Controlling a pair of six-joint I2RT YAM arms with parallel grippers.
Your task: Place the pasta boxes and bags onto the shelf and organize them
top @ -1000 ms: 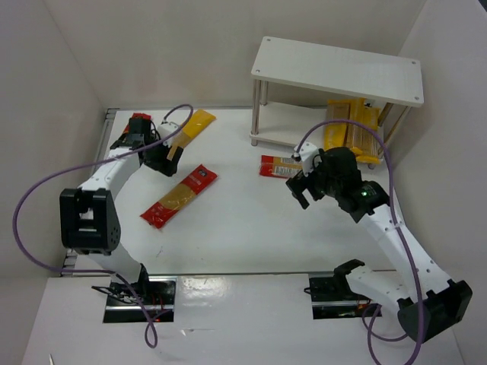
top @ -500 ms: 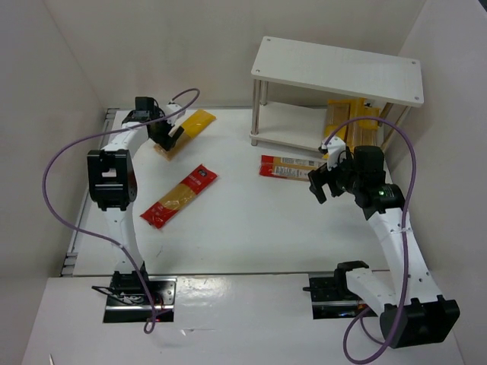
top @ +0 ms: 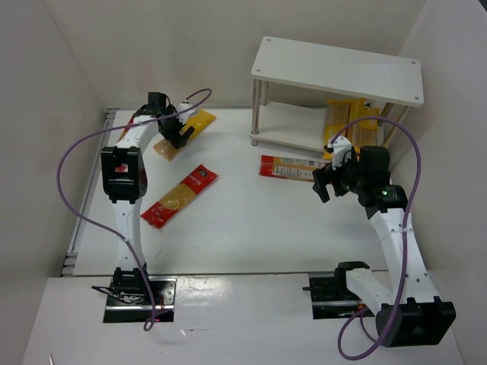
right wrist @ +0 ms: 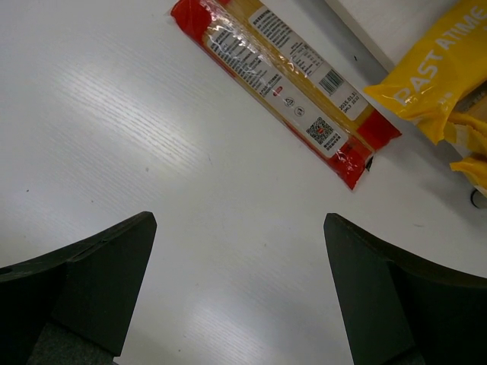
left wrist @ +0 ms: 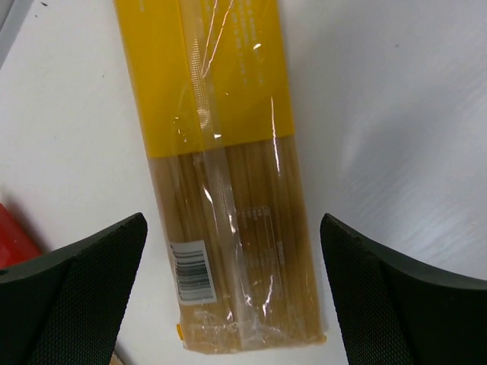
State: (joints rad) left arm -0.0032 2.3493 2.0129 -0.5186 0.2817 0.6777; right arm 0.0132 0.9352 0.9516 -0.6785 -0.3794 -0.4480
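The white two-tier shelf (top: 338, 70) stands at the back right, with yellow pasta bags (top: 351, 125) on its lower tier. A yellow pack (top: 190, 129) lies at the back left; my left gripper (top: 176, 134) hovers over its near end, open, jaws on either side of it (left wrist: 228, 228). A red pack (top: 179, 195) lies in the middle left. A red-ended labelled pack (top: 288, 168) lies in front of the shelf and shows in the right wrist view (right wrist: 285, 91). My right gripper (top: 323, 181) is open and empty, just right of that pack.
White walls close in the table on the left, back and right. The shelf's thin legs (top: 257, 114) stand near the red-ended pack. A yellow bag's end (right wrist: 441, 68) shows at the right wrist view's upper right. Purple cables loop over both arms.
My left arm swung further back and right, bringing the gripper over the yellow pack's near end. My right gripper moved right, away from the red-ended pack, then held almost still.
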